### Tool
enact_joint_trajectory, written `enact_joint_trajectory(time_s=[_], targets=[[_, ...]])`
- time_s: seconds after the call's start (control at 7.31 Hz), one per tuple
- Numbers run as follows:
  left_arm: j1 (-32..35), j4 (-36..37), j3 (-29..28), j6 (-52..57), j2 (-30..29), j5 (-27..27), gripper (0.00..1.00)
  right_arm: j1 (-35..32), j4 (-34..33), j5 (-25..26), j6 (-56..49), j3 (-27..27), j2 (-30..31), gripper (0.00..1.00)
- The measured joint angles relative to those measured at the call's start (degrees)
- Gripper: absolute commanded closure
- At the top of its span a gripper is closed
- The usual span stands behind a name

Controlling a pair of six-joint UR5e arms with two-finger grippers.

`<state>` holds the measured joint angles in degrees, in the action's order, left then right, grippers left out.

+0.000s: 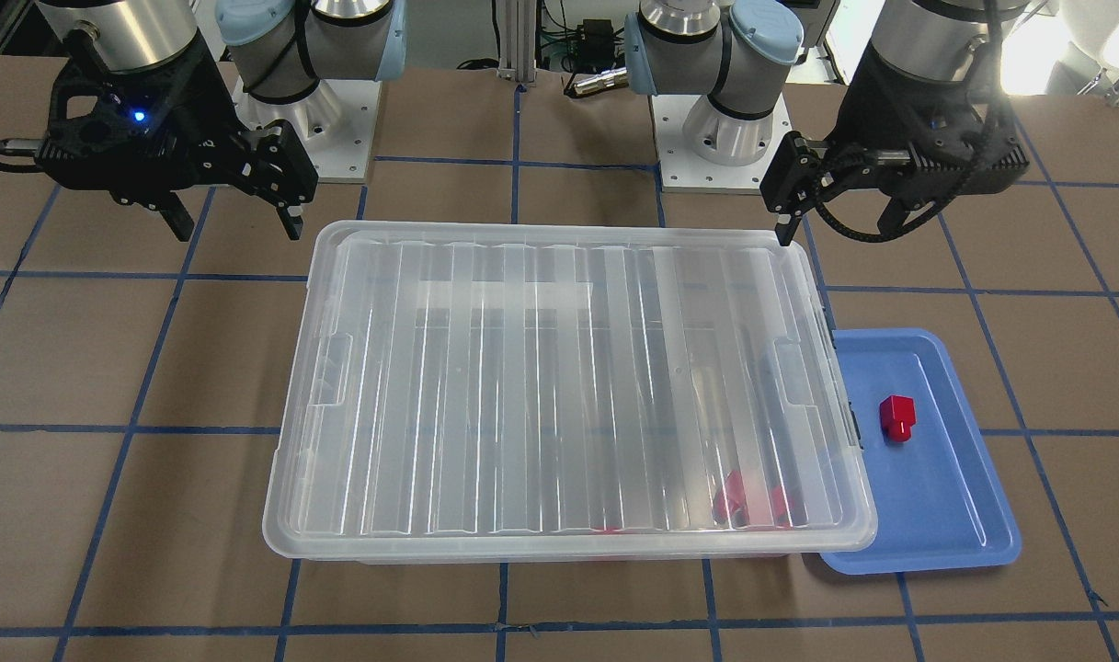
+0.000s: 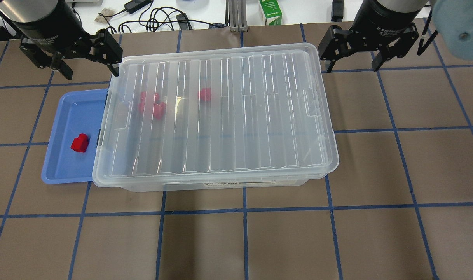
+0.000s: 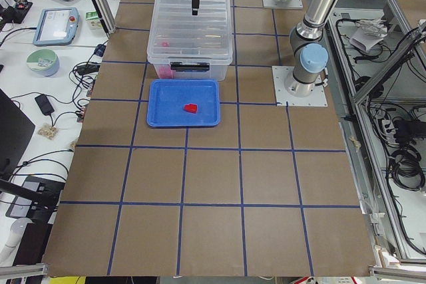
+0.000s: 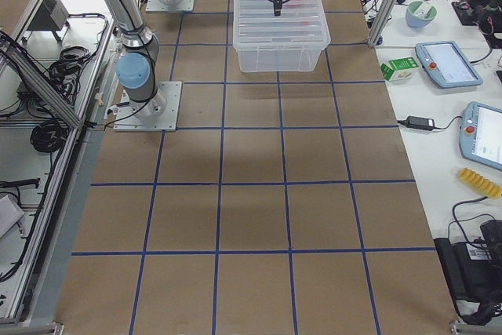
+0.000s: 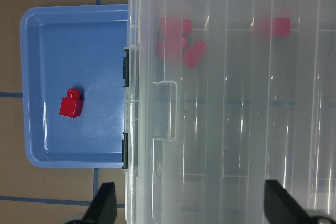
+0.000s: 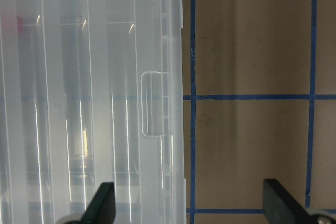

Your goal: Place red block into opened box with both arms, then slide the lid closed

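A red block (image 2: 80,142) (image 1: 897,416) (image 5: 71,103) lies alone on the blue tray (image 2: 61,171). The clear box (image 2: 220,183) stands beside the tray, and the ribbed lid (image 2: 220,116) (image 1: 559,386) lies over the whole of it, slightly askew. Several more red blocks (image 2: 152,105) (image 1: 752,504) show blurred through the lid. My left gripper (image 2: 89,69) (image 1: 835,230) (image 5: 191,208) hangs open above the middle of the box's end by the tray, holding nothing. Above the middle of the opposite end my right gripper (image 2: 353,65) (image 1: 237,230) (image 6: 191,208) is open and empty too.
The lid's edge overhangs the blue tray's (image 1: 973,542) near side. Both arm bases (image 1: 725,138) stand on the robot's side of the box. Cables and a green carton (image 2: 270,11) lie past the table's far edge. Brown table with blue tape lines (image 2: 244,212) surrounds the box.
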<state>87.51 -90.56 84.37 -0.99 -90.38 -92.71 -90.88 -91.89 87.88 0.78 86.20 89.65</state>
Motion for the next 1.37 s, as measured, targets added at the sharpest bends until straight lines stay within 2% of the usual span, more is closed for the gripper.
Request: enact_joint_trajectory(time_s=[0.96,1.09,1.37], targets=[[-1.1,0.6,0.8,0.8,-0.2,0.2,0.0,0.2,-1.0,-0.1,0.0,0.6,-1.4,0.0],[-4.4,0.6,1.0,2.7,-0.8,0.3,0.0,0.2,-4.0,0.0,0.0,1.5,-4.2,0.0],[-15.3,0.7,2.4,13.2,-3.9,3.3,0.0,0.2,-15.1,0.5,-0.1,6.2,-11.0,0.0]])
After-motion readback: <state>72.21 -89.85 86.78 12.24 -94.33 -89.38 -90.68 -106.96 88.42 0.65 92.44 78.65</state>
